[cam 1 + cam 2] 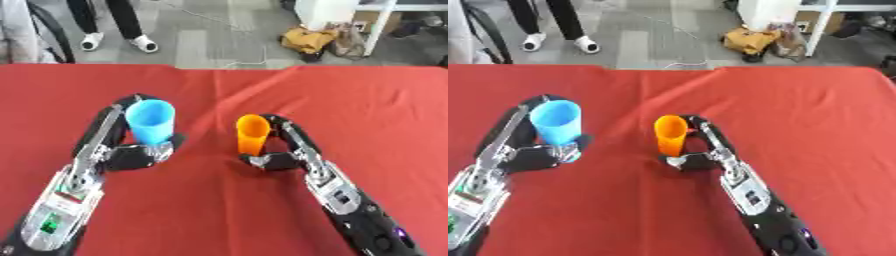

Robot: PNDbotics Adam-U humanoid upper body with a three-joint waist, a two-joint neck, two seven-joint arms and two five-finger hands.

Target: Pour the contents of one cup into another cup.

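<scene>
Red table (350, 110) wide, bare toward 12 and 3 o'clock. Left hand (131, 155) wraps blue cup (151, 121). Right hand (278, 159) wraps orange cup (253, 133). Cups upright, apart.

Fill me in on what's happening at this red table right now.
A humanoid robot has a cup in each hand, the blue one held up above the red table. Its left hand is curled around the blue cup, and its right hand is curled around the smaller orange cup. Both cups are upright, apart from each other, with their open tops up. No pouring has begun yet; what is inside either cup cannot be made out.
</scene>
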